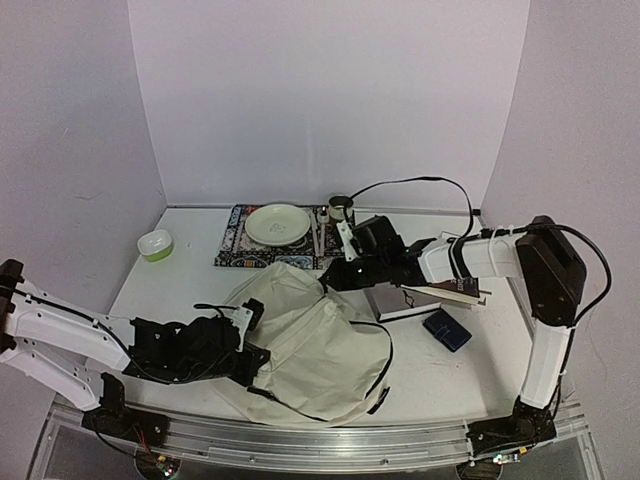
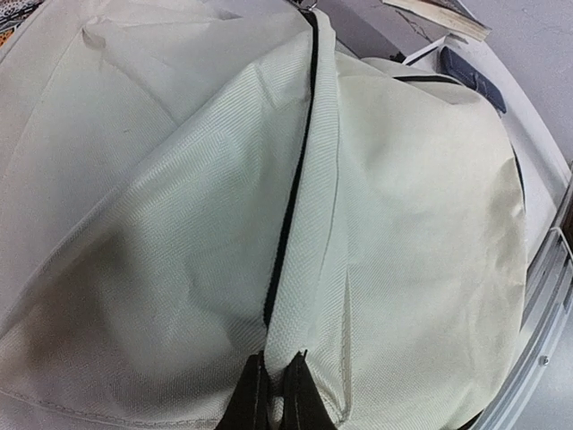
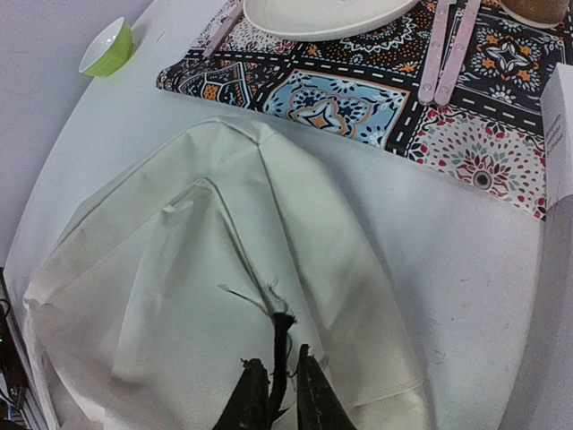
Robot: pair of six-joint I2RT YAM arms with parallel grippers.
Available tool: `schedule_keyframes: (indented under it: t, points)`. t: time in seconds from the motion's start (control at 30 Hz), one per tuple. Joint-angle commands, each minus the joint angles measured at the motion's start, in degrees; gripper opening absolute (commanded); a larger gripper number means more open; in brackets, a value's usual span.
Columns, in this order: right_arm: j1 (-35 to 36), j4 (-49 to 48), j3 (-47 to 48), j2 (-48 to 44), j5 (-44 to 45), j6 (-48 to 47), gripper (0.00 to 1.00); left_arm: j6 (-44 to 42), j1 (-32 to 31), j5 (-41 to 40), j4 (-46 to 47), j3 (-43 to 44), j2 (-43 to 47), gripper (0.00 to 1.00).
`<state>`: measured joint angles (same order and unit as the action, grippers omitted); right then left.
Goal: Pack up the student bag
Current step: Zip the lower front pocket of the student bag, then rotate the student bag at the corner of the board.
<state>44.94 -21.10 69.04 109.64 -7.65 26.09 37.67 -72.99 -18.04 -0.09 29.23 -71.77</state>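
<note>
Left gripper (image 2: 276, 365) clenched on the bag (image 1: 310, 345) where the zip (image 2: 291, 206) ends. Right gripper (image 3: 279, 365): jaws a slit apart around the black pull (image 3: 283, 333); I cannot tell if they pinch it. Bag lies flat mid-table between both arms. Zip runs straight from left gripper to right. Right arm is at the pull, so I judge zip travel goes toward the left.

Top edge cuts plate (image 3: 322, 13); book (image 1: 396, 303) partly under right arm (image 1: 480, 257); student bag (image 1: 310, 345) interior unseen.
</note>
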Motion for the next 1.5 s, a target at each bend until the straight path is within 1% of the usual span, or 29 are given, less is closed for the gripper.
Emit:
schedule_keyframes:
  t: [0.0, 0.1, 0.17, 0.27, 0.37, 0.53, 0.73, 0.83, 1.03, 1.17, 1.3, 1.47]
  points:
    - [-1.6, 0.8, 0.6, -3.9, -6.8, -2.3, 0.25, 2.5, -0.8, -0.8, -3.0, 4.5, -1.7, 0.0]
    - [-0.8, 2.4, -3.2, -8.7, -7.3, -3.7, 0.35, 4.8, -0.8, -2.0, -3.2, 6.7, -2.5, 0.0]
    - [0.1, 3.1, -6.1, -12.6, -6.5, -5.2, 0.39, 5.7, -0.8, -2.8, -3.4, 8.0, -3.2, 0.0]
    - [2.2, 4.3, -10.3, -17.6, -4.3, -8.0, 0.43, 6.4, -0.7, -3.7, -4.0, 10.6, -4.7, 0.0]
    - [4.9, 5.8, -13.7, -21.3, -2.6, -10.3, 0.44, 7.7, -0.3, -4.6, -5.3, 13.2, -6.5, 0.0]
    - [13.0, 6.3, -18.8, -25.5, 3.8, -15.0, 0.46, 9.8, 0.7, -3.9, -5.8, 16.3, -9.0, 0.0]
    - [17.4, 5.8, -23.7, -27.8, 6.1, -16.0, 0.49, 9.9, 0.9, -3.2, -5.8, 18.8, -10.9, 0.0]
    - [21.0, 5.2, -25.4, -28.4, 7.6, -19.2, 0.53, 10.2, 1.1, -3.5, -5.8, 19.0, -10.9, 0.0]
    - [26.3, 3.0, -27.4, -26.6, 12.1, -25.9, 0.56, 9.4, 1.4, -4.1, -5.6, 20.4, -11.3, 0.0]
    - [30.9, 0.2, -27.8, -25.4, 13.1, -31.4, 0.58, 9.8, 1.5, -4.2, -5.5, 20.5, -11.1, 0.0]
    - [34.2, -2.8, -27.0, -23.6, 15.7, -32.8, 0.59, 10.4, 1.6, -3.3, -3.7, 19.8, -10.2, 0.0]
    - [34.6, -2.9, -25.0, -20.4, 19.4, -32.1, 0.61, 11.0, 1.6, -3.3, -2.9, 18.6, -7.6, 0.0]
